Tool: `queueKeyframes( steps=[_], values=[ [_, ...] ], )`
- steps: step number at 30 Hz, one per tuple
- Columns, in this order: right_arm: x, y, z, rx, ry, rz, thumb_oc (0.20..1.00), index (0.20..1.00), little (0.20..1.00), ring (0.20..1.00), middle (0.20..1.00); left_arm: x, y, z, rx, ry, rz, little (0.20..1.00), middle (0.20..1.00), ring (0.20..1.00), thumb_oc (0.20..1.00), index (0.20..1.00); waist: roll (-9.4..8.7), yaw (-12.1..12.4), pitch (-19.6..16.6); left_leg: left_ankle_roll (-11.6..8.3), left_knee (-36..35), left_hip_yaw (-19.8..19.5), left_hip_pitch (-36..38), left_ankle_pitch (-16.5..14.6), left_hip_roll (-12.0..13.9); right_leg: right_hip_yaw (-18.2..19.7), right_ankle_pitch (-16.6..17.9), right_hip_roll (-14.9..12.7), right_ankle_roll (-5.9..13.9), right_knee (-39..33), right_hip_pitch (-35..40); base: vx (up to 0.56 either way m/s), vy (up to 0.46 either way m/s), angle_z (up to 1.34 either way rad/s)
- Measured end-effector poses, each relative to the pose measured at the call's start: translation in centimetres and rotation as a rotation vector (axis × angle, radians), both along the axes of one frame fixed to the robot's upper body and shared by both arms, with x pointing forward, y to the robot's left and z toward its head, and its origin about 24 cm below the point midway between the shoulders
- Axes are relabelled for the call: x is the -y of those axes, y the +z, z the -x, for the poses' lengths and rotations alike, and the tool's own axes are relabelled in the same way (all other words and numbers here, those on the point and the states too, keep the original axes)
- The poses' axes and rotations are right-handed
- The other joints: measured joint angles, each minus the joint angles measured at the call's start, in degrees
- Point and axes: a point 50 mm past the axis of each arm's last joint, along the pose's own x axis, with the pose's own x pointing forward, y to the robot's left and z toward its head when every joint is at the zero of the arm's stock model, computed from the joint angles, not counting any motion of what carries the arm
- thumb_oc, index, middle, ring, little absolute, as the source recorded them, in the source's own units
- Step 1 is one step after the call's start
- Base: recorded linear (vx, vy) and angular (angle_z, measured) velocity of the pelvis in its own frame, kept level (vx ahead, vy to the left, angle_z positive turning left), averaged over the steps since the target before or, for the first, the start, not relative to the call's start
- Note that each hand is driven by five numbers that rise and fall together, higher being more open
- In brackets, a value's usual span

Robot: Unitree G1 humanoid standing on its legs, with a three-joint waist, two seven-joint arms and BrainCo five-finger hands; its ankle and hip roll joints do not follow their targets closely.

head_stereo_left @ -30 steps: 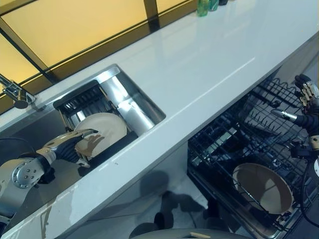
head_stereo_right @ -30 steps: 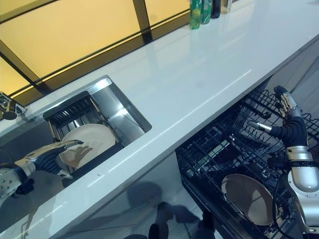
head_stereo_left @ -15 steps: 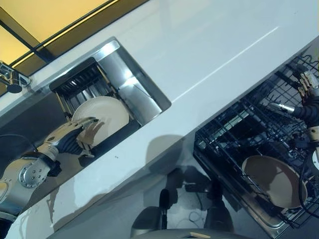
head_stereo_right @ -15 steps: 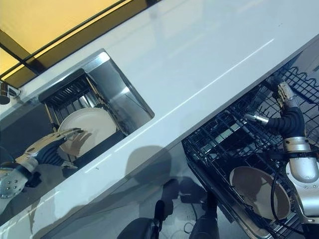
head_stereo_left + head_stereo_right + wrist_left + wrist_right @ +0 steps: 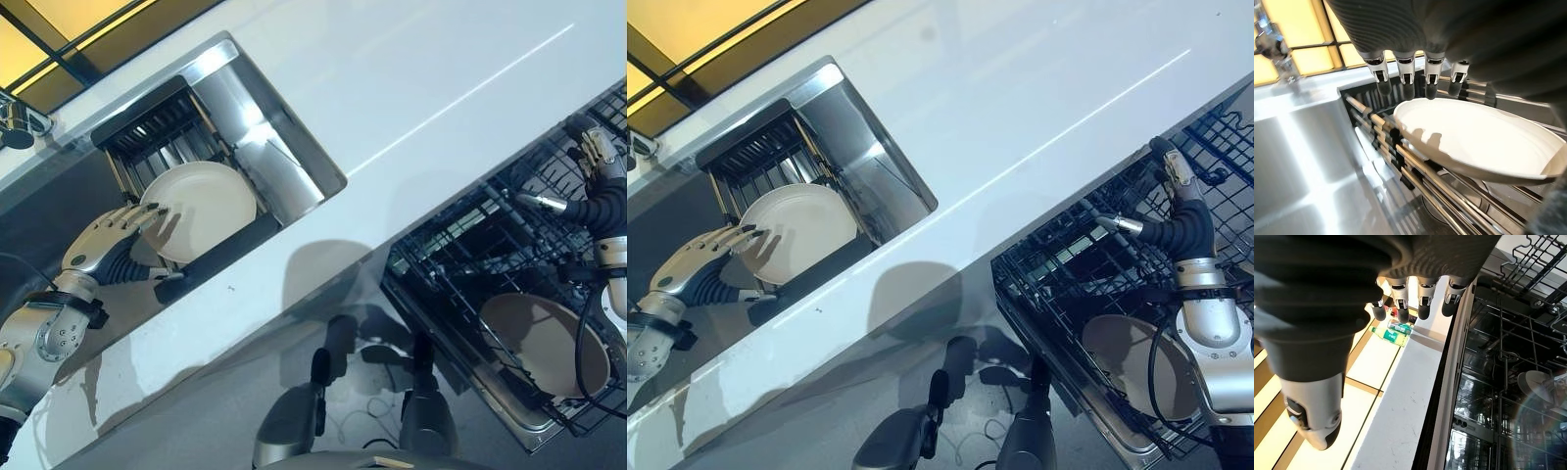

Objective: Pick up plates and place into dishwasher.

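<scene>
Warm amber window (image 5: 59, 29) backlight, glare on white counter (image 5: 411, 88), lens flare

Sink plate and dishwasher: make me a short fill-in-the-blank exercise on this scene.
1. The white plate leans in a rack inside the ____.
2. The left robot hand reaches it with fingers ____, not curled.
3. A second plate lies in the dishwasher's ____.

Missing words: sink; straight; rack
</scene>
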Motion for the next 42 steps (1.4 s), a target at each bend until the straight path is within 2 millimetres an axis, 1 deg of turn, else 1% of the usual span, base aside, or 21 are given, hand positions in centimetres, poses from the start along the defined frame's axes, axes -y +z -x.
queueKeyframes(
  steps=[4, 7, 12, 15, 18, 21, 25, 30, 33, 38, 42],
  values=[
    [-0.1, 0.6, -0.4, 0.019, 0.009, 0.003, 1.000, 1.000, 1.000, 1.000, 1.000, 0.2, 0.4, -0.2, 0.013, -0.013, -0.027, 1.000, 1.000, 1.000, 1.000, 1.000, 0.52, -0.1, 0.3, 0.00, -0.1, 0.0, 0.0, 0.0, 0.0, 0.0, 0.0, 0.0, 0.03, 0.0, 0.0, 0.01, 0.034, 0.00],
    [0.1, 0.6, -0.5, 0.018, 0.003, 0.003, 1.000, 1.000, 1.000, 1.000, 1.000, 0.4, 0.6, -0.4, 0.021, -0.022, -0.066, 1.000, 1.000, 1.000, 1.000, 1.000, 1.12, -0.1, 0.6, 0.00, -0.1, 0.0, 0.0, 0.0, 0.0, 0.0, 0.0, 0.0, 0.03, 0.0, -0.1, 0.01, 0.011, 0.00],
    [0.1, 1.2, -0.6, 0.025, 0.005, 0.030, 1.000, 1.000, 1.000, 1.000, 1.000, 0.5, 1.0, -0.8, 0.052, -0.037, -0.161, 1.000, 1.000, 1.000, 1.000, 1.000, 2.09, -0.2, 1.1, 0.00, -0.1, 0.1, 0.0, 0.0, -0.1, 0.2, 0.0, 0.0, 0.04, 0.0, -0.2, 0.01, 0.021, -0.01],
    [0.1, 1.3, -0.6, 0.025, 0.006, 0.038, 1.000, 1.000, 1.000, 1.000, 1.000, -0.2, 1.3, -1.0, 0.061, -0.001, -0.210, 1.000, 1.000, 1.000, 1.000, 1.000, 2.03, -0.4, 1.2, 0.00, -0.2, 0.1, 0.0, 0.0, 0.0, 0.2, 0.0, 0.0, 0.04, 0.0, -0.3, 0.00, 0.000, 0.00],
    [0.1, 1.4, -0.6, 0.026, 0.007, 0.038, 1.000, 1.000, 1.000, 1.000, 1.000, -0.7, 1.1, -1.1, 0.056, 0.028, -0.225, 1.000, 1.000, 1.000, 1.000, 1.000, 2.03, -1.2, 1.4, 0.00, -0.3, 0.1, -0.1, 0.0, 0.0, 0.1, 0.0, 0.0, 0.08, 0.0, -0.3, 0.00, 0.000, 0.00],
    [0.1, 1.6, -0.7, 0.035, 0.009, 0.038, 1.000, 1.000, 1.000, 1.000, 1.000, -0.4, 1.0, -1.4, 0.053, 0.010, -0.255, 1.000, 1.000, 1.000, 1.000, 1.000, 2.01, -1.6, 2.3, 0.00, -0.3, 0.1, -0.2, 0.0, 0.0, 0.1, 0.0, 0.0, 0.09, 0.0, -0.4, 0.00, 0.000, 0.00],
    [-0.2, 1.4, -0.8, 0.027, 0.018, 0.038, 1.000, 1.000, 1.000, 1.000, 1.000, 0.3, 1.1, -1.9, 0.054, -0.018, -0.268, 1.000, 1.000, 1.000, 1.000, 1.000, 2.06, -1.8, 2.5, 0.00, -0.3, 0.1, -0.4, 0.0, 0.0, 0.1, 0.0, 0.0, 0.10, 0.0, -0.6, 0.00, 0.000, 0.00],
    [-0.4, 1.6, -1.0, 0.037, 0.023, 0.036, 1.000, 1.000, 1.000, 1.000, 1.000, -0.2, 1.4, -2.2, 0.042, -0.001, -0.294, 1.000, 1.000, 1.000, 1.000, 1.000, 2.16, -1.9, 2.9, -0.01, -0.1, 0.1, -1.0, 0.0, 0.0, 0.2, 0.0, 0.0, 0.08, 0.0, -1.3, 0.00, 0.000, 0.00],
    [-0.4, 1.8, -1.1, 0.051, 0.017, 0.032, 1.000, 1.000, 1.000, 1.000, 1.000, -0.1, 1.7, -2.3, 0.049, 0.002, -0.297, 1.000, 1.000, 1.000, 1.000, 1.000, 2.12, -2.0, 3.9, -0.02, 0.1, 0.0, -1.2, 0.0, -0.1, 0.1, 0.0, 0.0, 0.06, 0.1, -1.3, 0.00, -0.005, 0.01],
    [-0.5, 2.2, -1.2, 0.074, 0.012, 0.027, 1.000, 1.000, 1.000, 1.000, 1.000, 0.5, 2.2, -3.1, 0.065, -0.019, -0.298, 1.000, 1.000, 1.000, 1.000, 1.000, 1.98, -2.2, 4.8, -0.02, 0.9, 0.0, -2.3, 0.0, -0.2, 0.1, 0.0, -0.1, 0.03, 1.0, -2.3, -0.03, -0.018, 0.01],
    [-0.9, 2.6, -1.6, 0.095, 0.023, 0.025, 1.000, 1.000, 1.000, 1.000, 1.000, 1.1, 2.3, -3.6, 0.042, -0.046, -0.301, 1.000, 1.000, 1.000, 1.000, 1.000, 1.64, -3.0, 5.4, -0.05, 2.1, -0.1, -3.9, 0.0, -0.2, 0.0, 0.1, -0.1, -0.11, 1.6, -3.6, -0.04, -0.064, 0.03]
  ],
)
